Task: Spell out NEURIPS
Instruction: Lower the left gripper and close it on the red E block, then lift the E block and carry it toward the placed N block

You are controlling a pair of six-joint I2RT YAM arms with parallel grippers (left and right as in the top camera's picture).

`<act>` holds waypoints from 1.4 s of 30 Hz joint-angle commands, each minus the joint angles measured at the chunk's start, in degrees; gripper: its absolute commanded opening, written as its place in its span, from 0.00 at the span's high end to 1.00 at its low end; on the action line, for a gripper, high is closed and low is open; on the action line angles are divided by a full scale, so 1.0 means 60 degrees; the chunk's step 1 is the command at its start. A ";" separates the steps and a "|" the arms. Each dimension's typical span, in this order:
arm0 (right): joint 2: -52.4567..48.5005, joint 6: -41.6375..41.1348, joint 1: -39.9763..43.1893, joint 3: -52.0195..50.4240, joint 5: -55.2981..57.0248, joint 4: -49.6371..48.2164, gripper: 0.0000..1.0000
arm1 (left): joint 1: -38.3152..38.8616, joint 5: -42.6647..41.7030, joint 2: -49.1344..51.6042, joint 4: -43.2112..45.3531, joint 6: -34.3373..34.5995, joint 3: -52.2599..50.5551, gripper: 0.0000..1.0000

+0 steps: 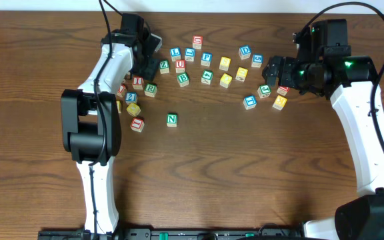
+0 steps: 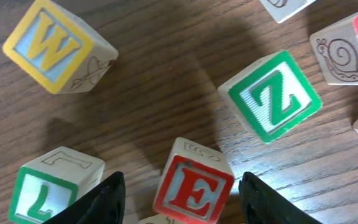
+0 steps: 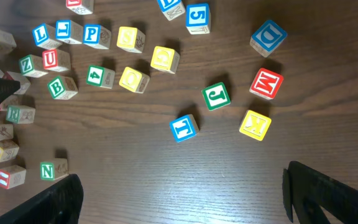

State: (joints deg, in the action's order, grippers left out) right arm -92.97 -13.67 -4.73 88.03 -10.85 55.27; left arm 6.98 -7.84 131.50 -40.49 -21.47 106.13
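The small wooden cube with a red-framed E (image 2: 194, 193) sits on the dark wood-grain table (image 1: 245, 173) directly between the two black fingers of the left gripper (image 2: 180, 179). The fingers are spread to either side of it. In the left wrist view one finger stands clear of the cube with table showing between them, and the other is just beside its edge. Whether that one touches cannot be told.

The green-framed N cube (image 1: 172, 120) stands alone toward the robot, apart from the main scatter. The red-framed I cube (image 1: 137, 124) lies near it on its left, not touching. The green-framed R cube (image 1: 151, 89) is close beside the left gripper. Farther back, the red-framed U cube (image 1: 180, 65) and the blue-framed P cube (image 1: 206, 59) sit among other letters. Which cube bears the S cannot be read.

Around the E cube lie a green-framed Z cube (image 2: 275, 99), a yellow-framed W cube (image 2: 48, 46) and a green-framed L cube (image 2: 42, 199).

The right gripper (image 3: 182, 174) hangs over the right-hand scatter with its fingers wide apart and nothing between them. Ahead of it lie a green J cube (image 3: 216, 95), a blue T cube (image 3: 184, 127), a red M cube (image 3: 266, 83) and a yellow K cube (image 3: 255, 124).
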 commanded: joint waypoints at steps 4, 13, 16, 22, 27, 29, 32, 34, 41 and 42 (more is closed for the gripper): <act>0.0000 -0.0073 -0.0040 0.0168 0.0033 0.0007 0.01 | 0.0080 -0.0120 0.0248 0.0149 -0.0164 -0.0095 0.44; 0.0000 -0.0073 -0.0040 0.0168 0.0033 0.0007 0.01 | 0.0080 -0.0084 0.0251 0.0382 -0.0164 -0.0280 0.47; 0.0000 -0.0073 -0.0040 0.0168 0.0033 0.0007 0.01 | 0.0080 -0.0087 0.0266 0.0401 -0.0160 -0.0342 0.47; 0.0000 -0.0073 -0.0040 0.0168 0.0033 0.0007 0.01 | 0.0080 -0.0084 0.0266 0.0397 -0.0157 -0.0379 0.47; 0.0000 -0.0073 -0.0040 0.0168 0.0033 0.0007 0.01 | 0.0080 -0.0084 0.0266 0.0397 -0.0120 -0.0379 0.56; 0.0000 -0.0073 -0.0040 0.0168 0.0033 0.0007 0.01 | 0.0080 -0.0033 0.0266 0.0393 -0.0011 -0.0379 0.59; 0.0000 -0.0073 -0.0040 0.0168 0.0033 0.0007 0.01 | 0.0080 0.0430 0.0266 0.0397 0.0557 -0.0379 0.64; 0.0000 -0.0073 -0.0040 0.0168 0.0033 0.0007 0.01 | 0.0080 0.0973 0.0266 0.0397 0.1246 -0.0379 0.68; 0.0000 -0.0073 -0.0040 0.0168 0.0033 0.0007 0.01 | 0.0084 0.1169 0.0266 0.0382 0.3009 -0.0397 0.67; 0.0000 -0.0073 -0.0040 0.0168 0.0033 0.0007 0.01 | 0.0084 0.1169 0.0266 0.0404 0.3184 -0.0426 0.67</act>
State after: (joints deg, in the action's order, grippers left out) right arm -92.97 -13.67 -4.73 88.03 -10.85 55.29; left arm 7.53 -2.61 131.94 -37.93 -8.91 104.42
